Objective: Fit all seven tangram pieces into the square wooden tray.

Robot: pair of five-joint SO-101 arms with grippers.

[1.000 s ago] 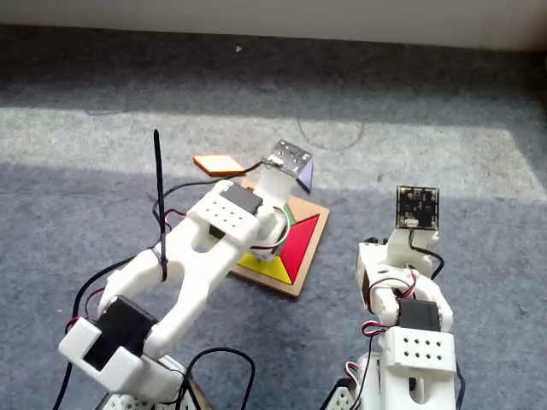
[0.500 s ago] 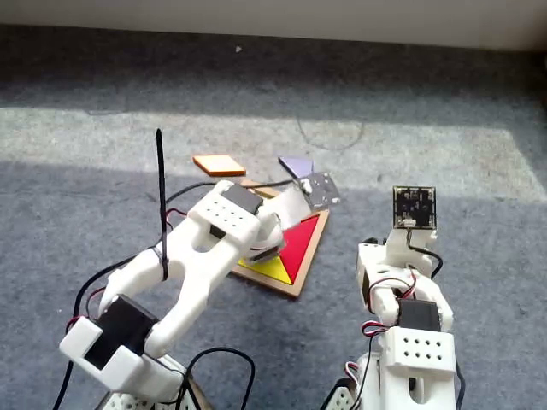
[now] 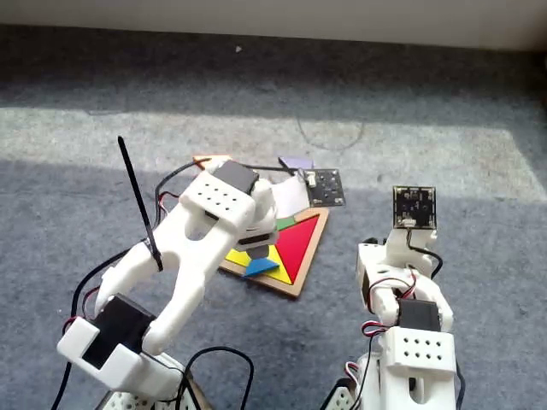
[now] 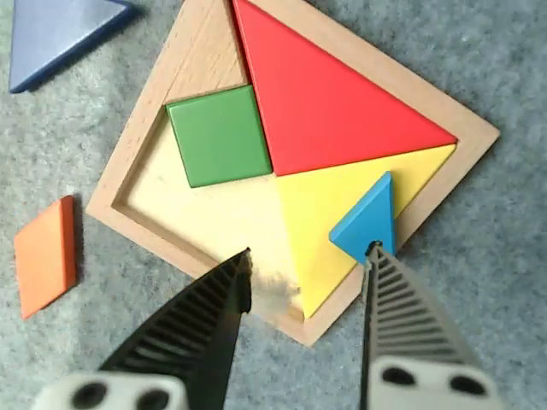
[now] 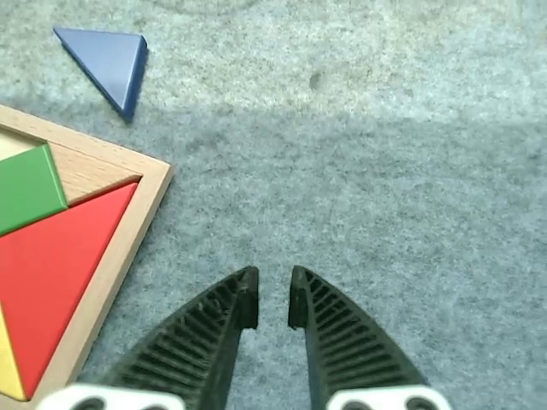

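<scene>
- Placement stage: left pincer (image 4: 309, 252) hangs over the near corner of the square wooden tray (image 4: 132, 141), jaws spread wide and gripping nothing.
- Small light-blue triangle (image 4: 369, 222) lies just ahead of one fingertip and touches it. It rests on top of the yellow triangle (image 4: 299, 222) near the tray rim, so by appearance it is not seated in a slot of its own.
- Beyond the pincer tips, the red triangle (image 4: 325, 102) and green square (image 4: 220, 135) sit flat in the tray. Bare tray floor shows between the green square and the other fingertip.
- Outside the tray, on the grey table: the orange parallelogram (image 4: 44, 254) lies off to the side of the pincer, and the dark blue triangle (image 4: 60, 30) lies farther off, past the tray's far rim.
- Right pincer (image 5: 272, 299) hovers over the table beside the tray, jaws nearly together and empty.
- Judged step: four pieces are seated and a fifth is being sorted.
- Next move calls for shifting the light-blue triangle off the yellow one onto bare floor, with its edges turned to match its neighbours, before the loose pieces are fetched.
</scene>
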